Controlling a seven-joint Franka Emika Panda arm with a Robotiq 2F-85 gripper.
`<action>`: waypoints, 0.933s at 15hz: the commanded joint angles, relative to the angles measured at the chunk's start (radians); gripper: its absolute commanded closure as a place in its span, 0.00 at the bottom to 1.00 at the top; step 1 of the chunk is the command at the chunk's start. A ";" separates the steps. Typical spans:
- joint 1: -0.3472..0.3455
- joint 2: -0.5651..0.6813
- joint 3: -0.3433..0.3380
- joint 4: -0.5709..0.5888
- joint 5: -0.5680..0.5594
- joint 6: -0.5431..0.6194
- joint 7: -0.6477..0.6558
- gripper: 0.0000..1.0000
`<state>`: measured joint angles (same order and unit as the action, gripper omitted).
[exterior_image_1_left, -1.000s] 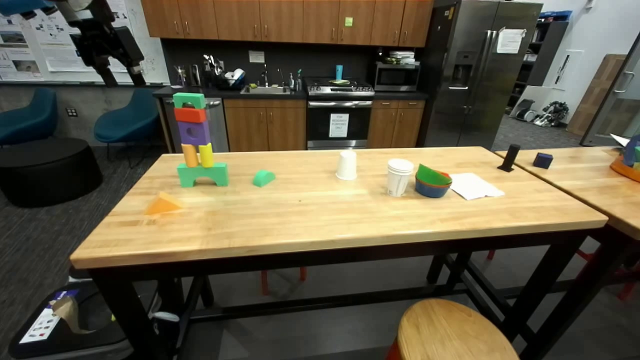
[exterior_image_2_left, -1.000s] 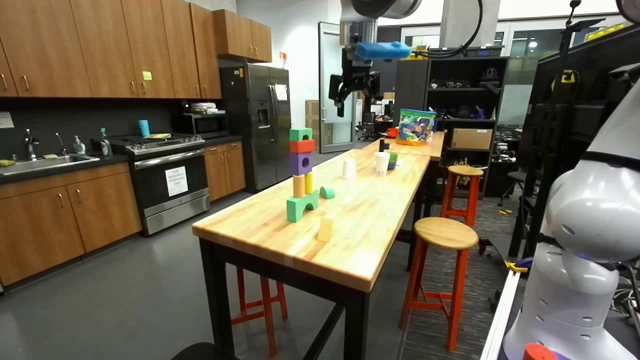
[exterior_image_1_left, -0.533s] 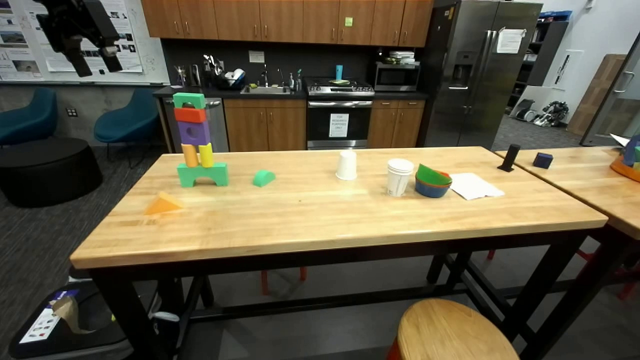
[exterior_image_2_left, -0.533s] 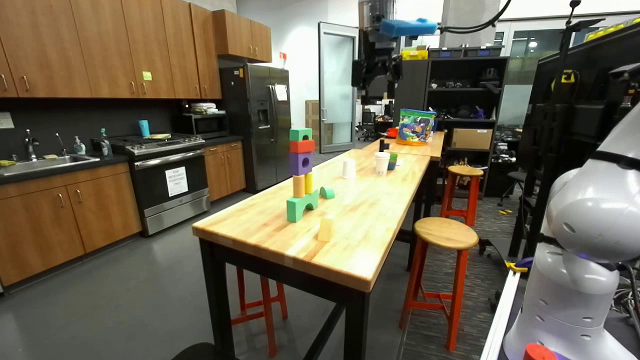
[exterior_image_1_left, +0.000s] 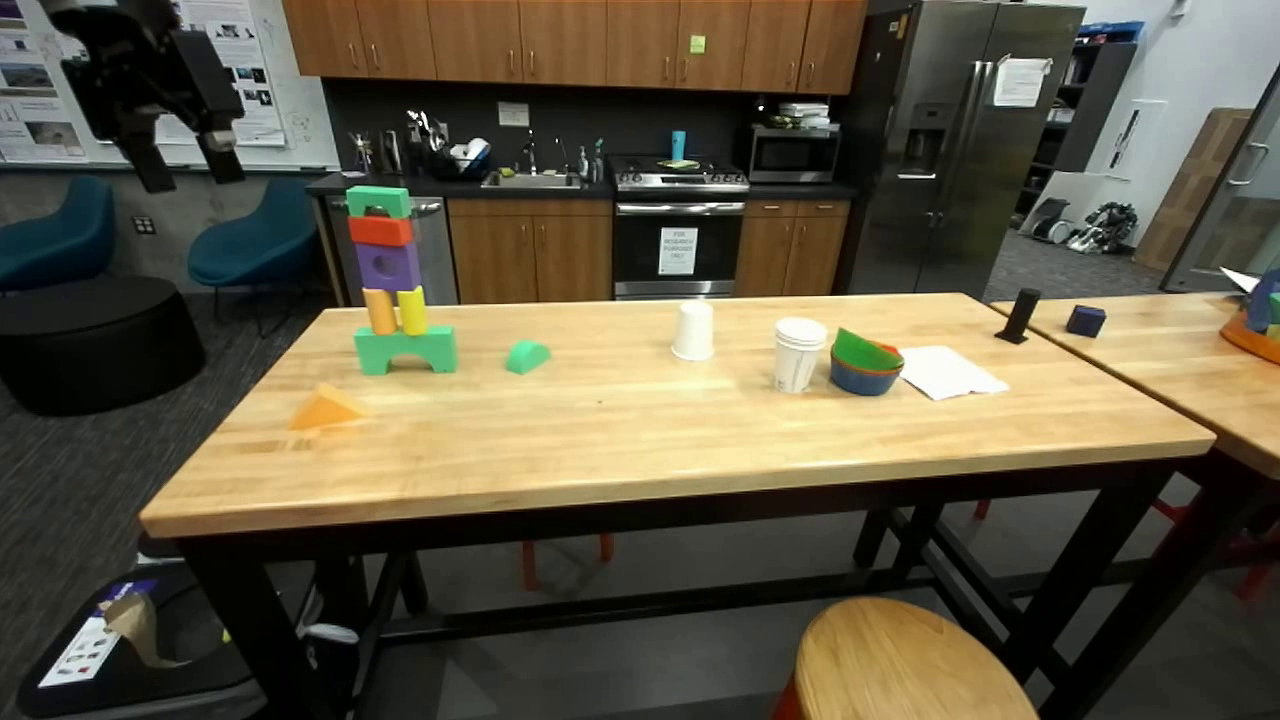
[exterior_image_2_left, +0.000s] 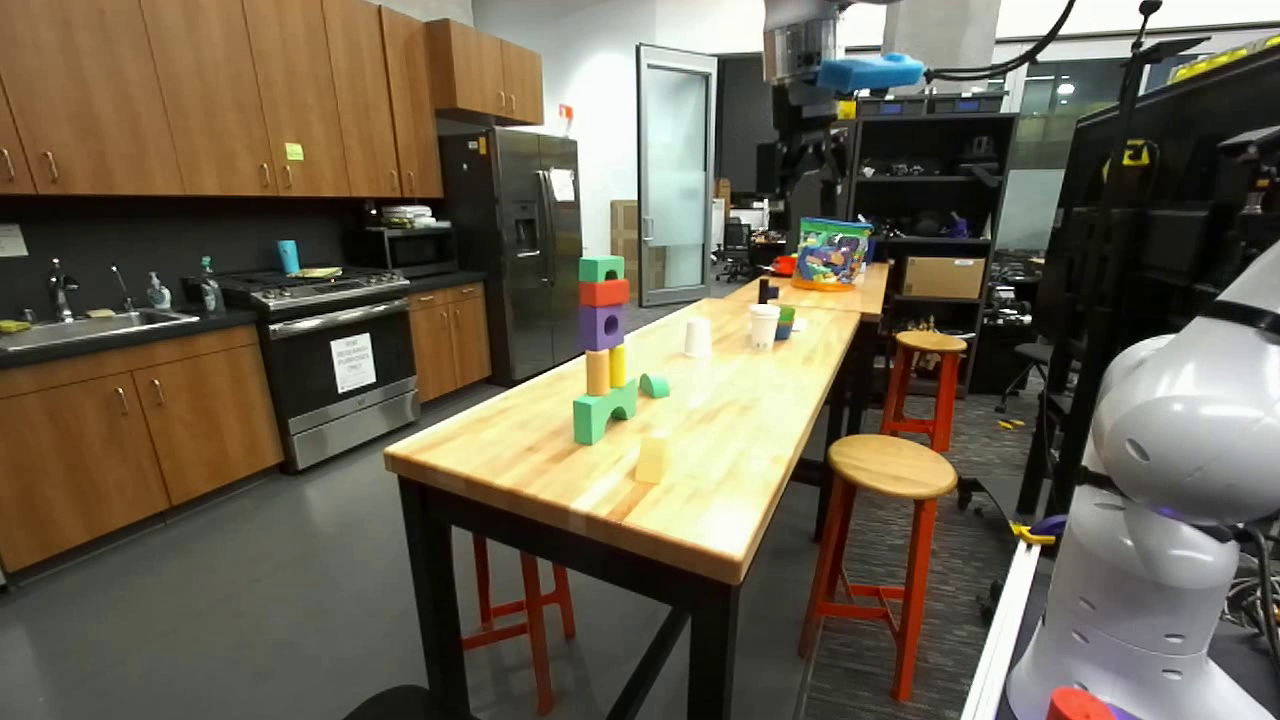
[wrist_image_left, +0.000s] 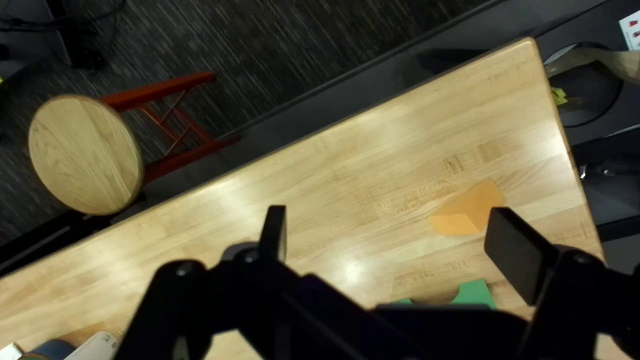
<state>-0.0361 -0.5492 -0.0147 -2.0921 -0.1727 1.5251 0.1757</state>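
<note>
Exterior view: draws the pincer (exterior_image_1_left: 193, 180) sideways from the block tower (exterior_image_1_left: 408, 275) over the last second, farther off in both exterior views; leaves every block in place, thus clear of contact, lower than the pincer and well to its side. Wrist view: gapes wide, grips nothing, touches nothing; looks down between the spread fingers (wrist_image_left: 515, 252) onto an orange wedge (wrist_image_left: 470, 210) on the tabletop (wrist_image_left: 360, 195), well below.

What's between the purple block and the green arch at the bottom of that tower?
An orange pillar and a yellow pillar stand upright between the purple block and the bottom green arch. Both exterior views show them.
</note>
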 joint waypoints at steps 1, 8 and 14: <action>-0.024 -0.086 -0.029 -0.132 0.002 0.037 -0.035 0.00; -0.040 -0.176 -0.041 -0.346 -0.012 0.194 -0.056 0.00; -0.002 -0.207 -0.094 -0.478 0.000 0.391 -0.282 0.00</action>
<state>-0.0615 -0.7202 -0.0738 -2.5168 -0.1738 1.8440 0.0092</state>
